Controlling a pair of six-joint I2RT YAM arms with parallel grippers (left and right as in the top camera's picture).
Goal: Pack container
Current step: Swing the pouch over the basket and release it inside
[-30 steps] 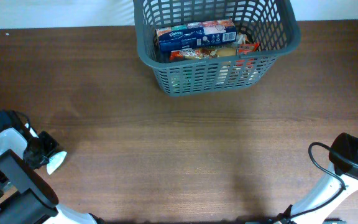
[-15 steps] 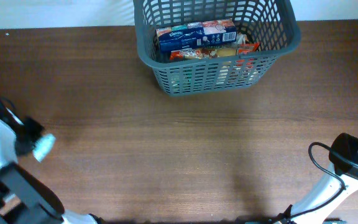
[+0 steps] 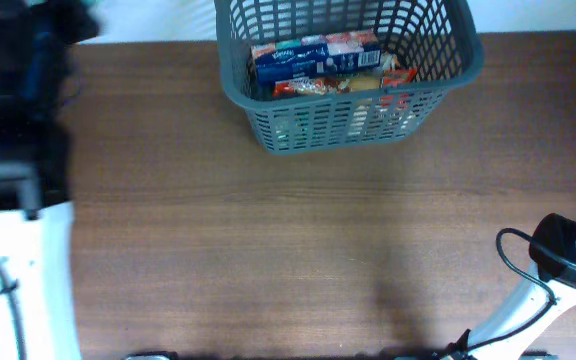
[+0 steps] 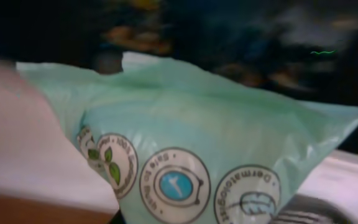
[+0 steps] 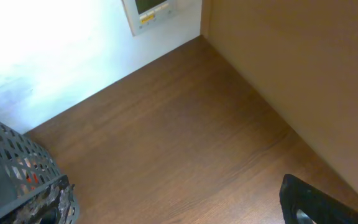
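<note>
Movement on the left: the left arm [image 3: 18,200] has swung from the near corner to the far-left edge of the surface [image 3: 268,230], left gripper [image 3: 68,15] clenched on 1 mint-green pouch [image 4: 191,143]. The container [image 3: 353,125] sits far centre, boxes [image 3: 313,55] inside, so a drop looks close. The right gripper [image 3: 560,252] hangs released, near right.

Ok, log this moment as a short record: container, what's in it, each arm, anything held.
container: dark grey slotted basket, at the far centre of the table
contents: blue box on top, red packets beneath; the rest is hidden behind the slats
left arm: up high at the far left, blurred
held: mint-green packet with round printed seals, filling the left wrist view
right arm: raised at the near right corner, fingers open, nothing held in view
</note>
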